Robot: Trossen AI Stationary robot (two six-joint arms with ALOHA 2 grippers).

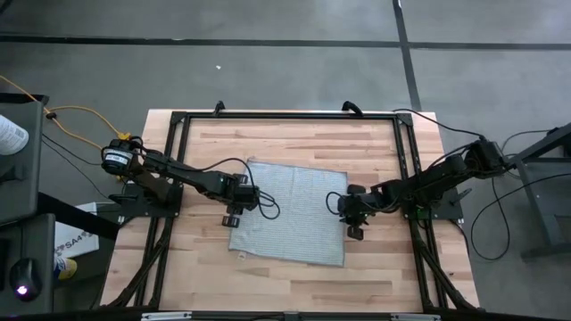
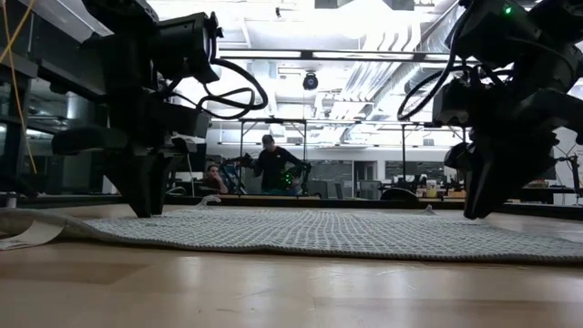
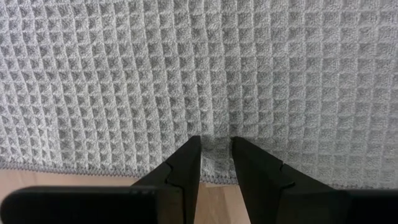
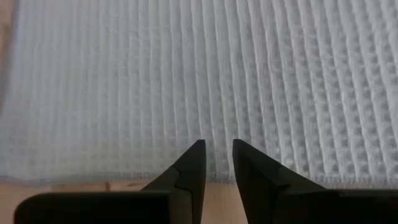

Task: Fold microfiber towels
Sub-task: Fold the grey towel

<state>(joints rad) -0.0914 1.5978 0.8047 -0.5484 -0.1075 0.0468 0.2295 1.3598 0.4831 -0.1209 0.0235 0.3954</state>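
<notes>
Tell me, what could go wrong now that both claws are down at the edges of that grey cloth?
Neither gripper, left or right, has the microfiber towel's hem between its fingers, so the cloth may slip free when lifted. The towel also lies skewed on the wooden table, so a fold from here could end up crooked.

Open workshop hall beyond a wooden tabletop (image 1: 294,143).
Grey floor (image 1: 268,62) with dark seams; ceiling lights (image 2: 364,18) glare overhead; two people (image 2: 273,164) are at distant benches.
</notes>
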